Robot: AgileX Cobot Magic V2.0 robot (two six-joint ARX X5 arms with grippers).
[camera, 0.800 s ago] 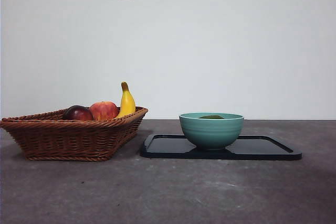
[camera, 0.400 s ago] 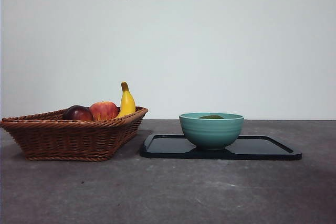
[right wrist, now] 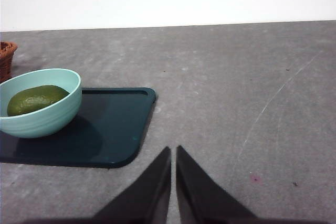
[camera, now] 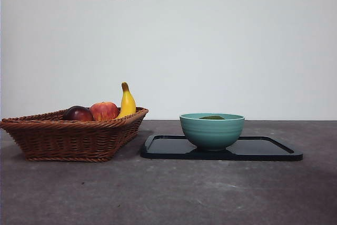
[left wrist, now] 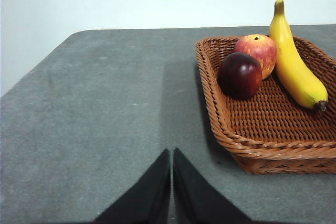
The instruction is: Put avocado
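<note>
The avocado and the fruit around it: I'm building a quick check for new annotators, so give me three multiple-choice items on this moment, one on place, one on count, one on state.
1. Where is the avocado?
A. In the wicker basket
B. In the teal bowl
C. Bare on the tray

2. How many fruits lie in the basket?
A. Three
B. Two
C. Four

3. How are the two grippers?
A. Both shut on nothing
B. The left one shut on the banana
C. The right one open over the bowl

Answers: 1 B, the avocado lies inside the teal bowl, which stands on the dark tray. 2 A, the basket holds a red apple, a dark red-purple fruit and a banana. 3 A, the left gripper and the right gripper each show fingers pressed together, clear of everything.
</note>
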